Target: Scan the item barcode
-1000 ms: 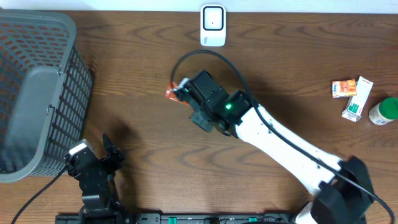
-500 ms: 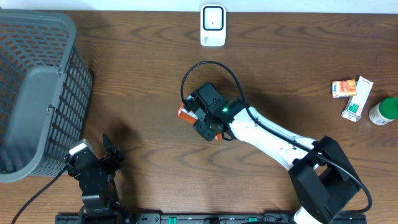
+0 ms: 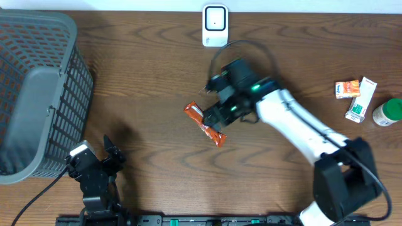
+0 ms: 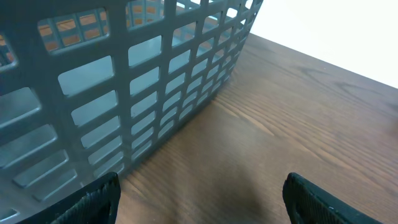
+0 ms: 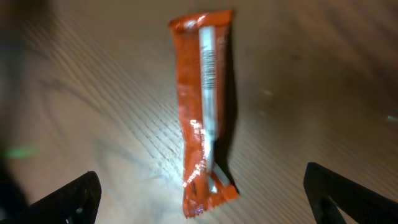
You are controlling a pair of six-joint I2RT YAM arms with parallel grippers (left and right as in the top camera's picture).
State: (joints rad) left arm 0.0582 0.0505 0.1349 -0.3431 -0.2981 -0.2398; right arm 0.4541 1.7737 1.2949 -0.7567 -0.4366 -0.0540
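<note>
One orange snack bar (image 3: pixel 204 124) lies flat on the table (image 3: pixel 144 81), free of both arms, seam side up. In the right wrist view its barcode (image 5: pixel 209 62) shows on the pale seam strip, toward the far end. The right gripper (image 3: pixel 220 112) hovers just above and beside the bar, its fingers (image 5: pixel 68 198) spread wide to either side and holding nothing. The left gripper (image 3: pixel 97 158) is likewise spread and empty, parked beside the grey basket (image 3: pixel 38 94), well apart from the bar. A white device, presumably the scanner (image 3: pixel 215 25), stands at the table's far edge. Judged step: taking up the bar for presentation. A good grasp would pinch across the wrapper at the end without the code. It would keep the pads off the printed lines and the film uncrumpled, then turn that face squarely toward the scanner.
</note>
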